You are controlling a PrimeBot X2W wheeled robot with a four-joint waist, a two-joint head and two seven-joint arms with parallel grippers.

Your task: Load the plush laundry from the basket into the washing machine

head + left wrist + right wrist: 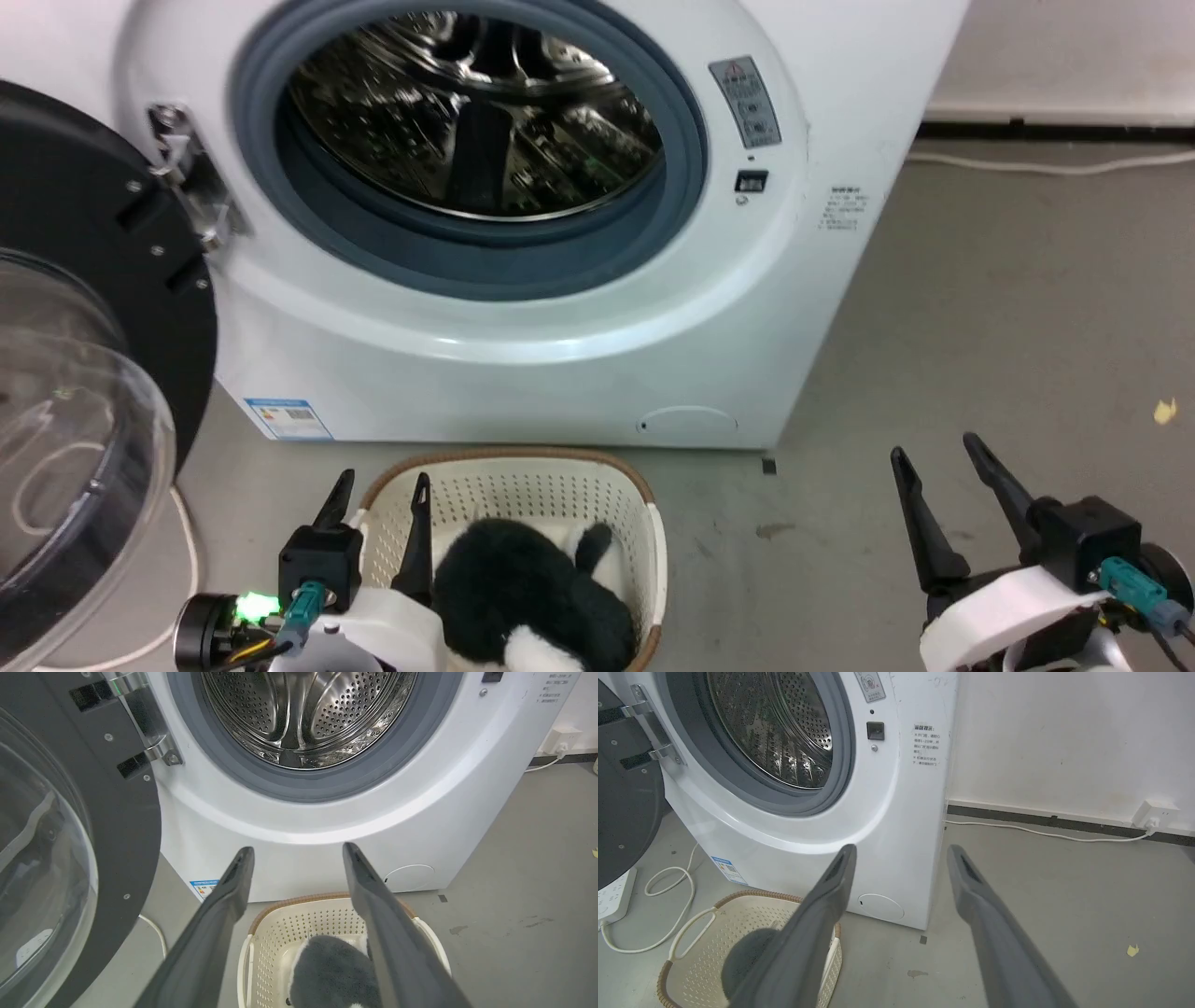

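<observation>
The plush (523,588) was seen lying in the basket (560,495), at 6 o'clock in the head view. The basket was set on the floor (1008,327) just in front of the washer (560,373). The washer's door (84,392) was swung open toward 9 o'clock. The steel drum (476,121) was exposed at 12 o'clock inside the grey ring (691,159).

The left tool (384,479) was found at 7 o'clock, its fingers spread wide and nothing held between them. One finger was placed outside the basket's rim on the 9 o'clock side. The other was placed over the basket, just beside the plush; whether the plush was touched could not be told.

The right tool (934,447) was found at 4 o'clock, likewise spread wide with nothing held, above bare floor and well apart from the basket. A yellow scrap (1164,409) was seen on the floor near it, toward 3 o'clock.
</observation>
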